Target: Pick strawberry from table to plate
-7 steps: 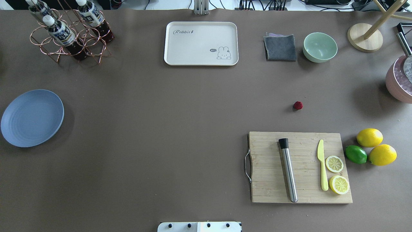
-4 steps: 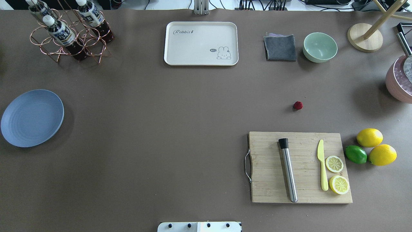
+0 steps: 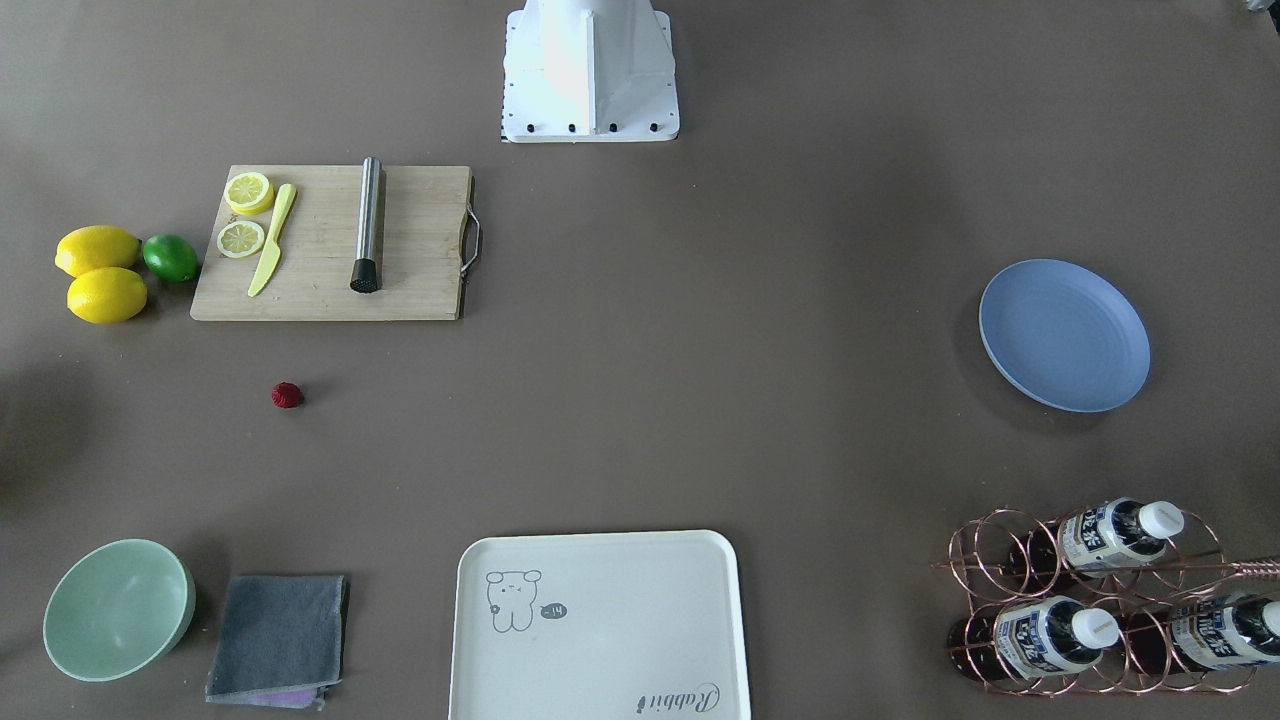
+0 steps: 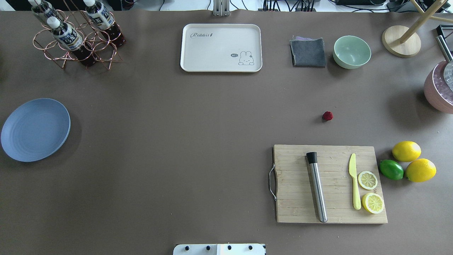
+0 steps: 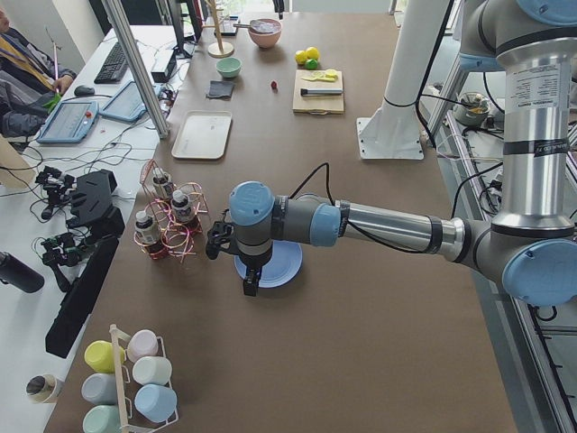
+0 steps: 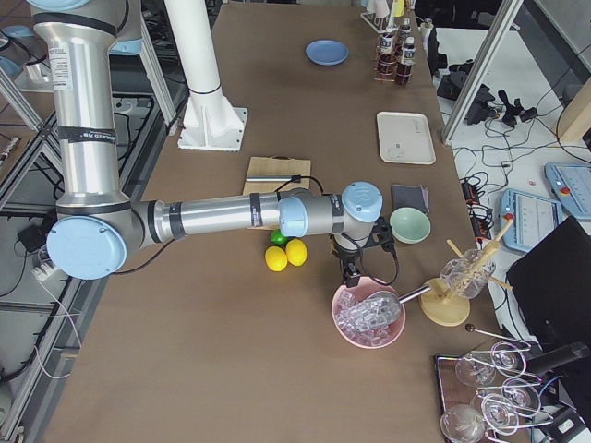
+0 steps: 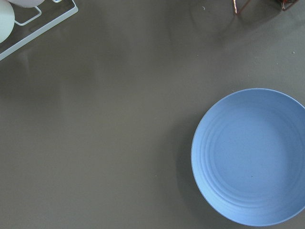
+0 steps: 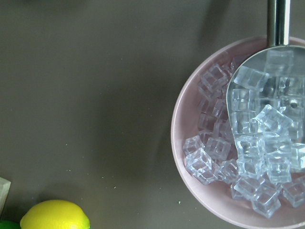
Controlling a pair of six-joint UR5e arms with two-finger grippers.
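The small dark red strawberry (image 4: 327, 115) (image 3: 287, 395) (image 5: 273, 86) lies on the grey-brown table (image 4: 177, 124), just beyond the cutting board. The light blue plate (image 4: 35, 129) (image 3: 1064, 335) (image 7: 250, 157) (image 6: 327, 53) sits empty at the far left edge. My left gripper (image 5: 250, 285) hangs over the plate (image 5: 284, 262) and shows only in the left side view, empty, but I cannot tell whether it is open or closed. My right gripper (image 6: 349, 274) hovers by a pink bowl of ice, far from the strawberry, seen only in the right side view; whether it is open or closed is unclear too.
A wooden cutting board (image 4: 329, 184) carries a steel muddler, a yellow knife and lemon slices. Two lemons (image 4: 406, 151) and a lime (image 4: 391, 169) lie to its right. The pink ice bowl (image 8: 238, 143), mint bowl (image 4: 351, 51), grey cloth (image 4: 308, 52), cream tray (image 4: 221, 47) and bottle rack (image 4: 76, 35) line the edges.
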